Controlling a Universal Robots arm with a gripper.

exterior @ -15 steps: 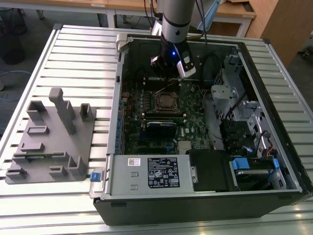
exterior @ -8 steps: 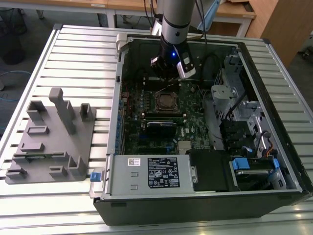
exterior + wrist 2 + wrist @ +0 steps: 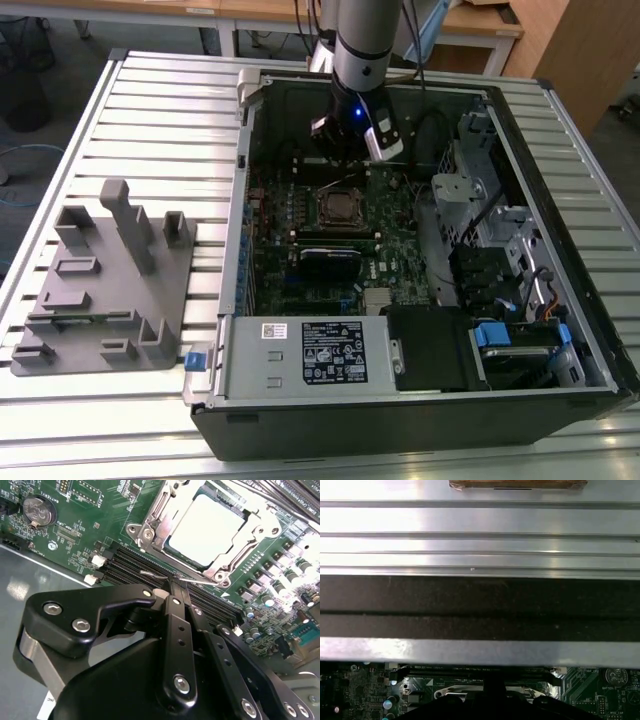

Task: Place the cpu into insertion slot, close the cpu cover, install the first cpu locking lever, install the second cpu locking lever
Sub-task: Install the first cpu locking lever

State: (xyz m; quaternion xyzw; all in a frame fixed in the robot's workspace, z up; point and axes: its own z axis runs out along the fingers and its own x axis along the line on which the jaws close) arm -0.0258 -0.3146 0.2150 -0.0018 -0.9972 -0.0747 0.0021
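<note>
Upper centre of the exterior view, the gripper (image 3: 340, 158), fingers (image 3: 172, 625) pressed together, touches a thin lever (image 3: 150, 573) beside the cpu cover (image 3: 159, 510) closed over the cpu (image 3: 205, 527)

Black, screw-studded jaws; seemingly grey arm (image 3: 360, 40).

Grey fixture (image 3: 105, 290) beside open computer case (image 3: 400, 425).

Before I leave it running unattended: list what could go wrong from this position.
1. The shut fingers sit right at the thin locking lever; it could slip off them and spring loose.
2. They hang close over the memory slots and could scrape them.
</note>
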